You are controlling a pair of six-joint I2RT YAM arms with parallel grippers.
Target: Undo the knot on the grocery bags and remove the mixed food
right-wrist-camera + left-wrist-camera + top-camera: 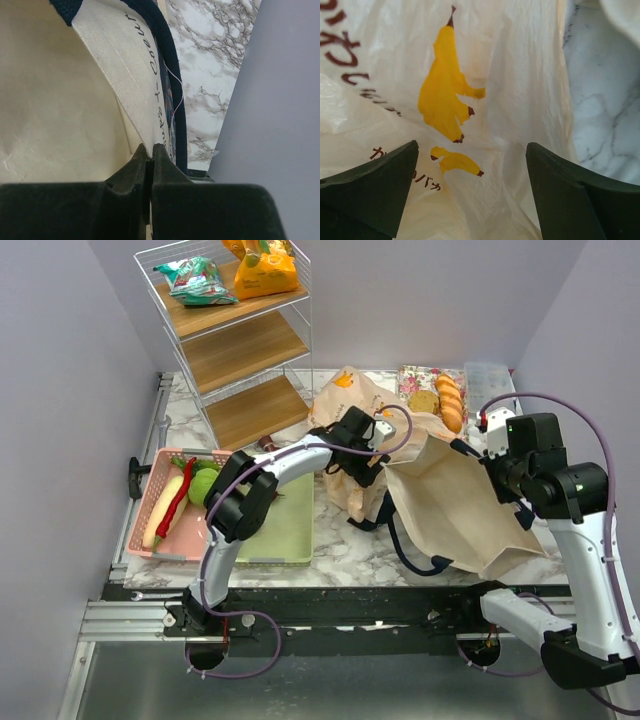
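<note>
A tan plastic grocery bag [340, 398] with orange print stands mid-table. My left gripper [352, 462] hangs over its front, open; the left wrist view shows the bag [445, 90] close up between my spread left gripper [471, 145], touching neither finger. My right gripper [472, 452] is shut on the top edge of the beige canvas tote [460, 505]; the right wrist view shows the hem of the tote [60, 100] pinched in the gripper [150, 147]. A radish [162, 510], red chilli [180, 498] and green vegetable [203, 485] lie in the pink basket [150, 470]. Bread rolls [449, 400] lie at the back.
A wire shelf rack [235, 340] at the back left holds a teal packet [195, 280] and an orange packet [265, 272] on top. A green basket [290, 530] sits beside the pink one. A floral tray [415, 375] and a clear box [488, 375] are at the back right.
</note>
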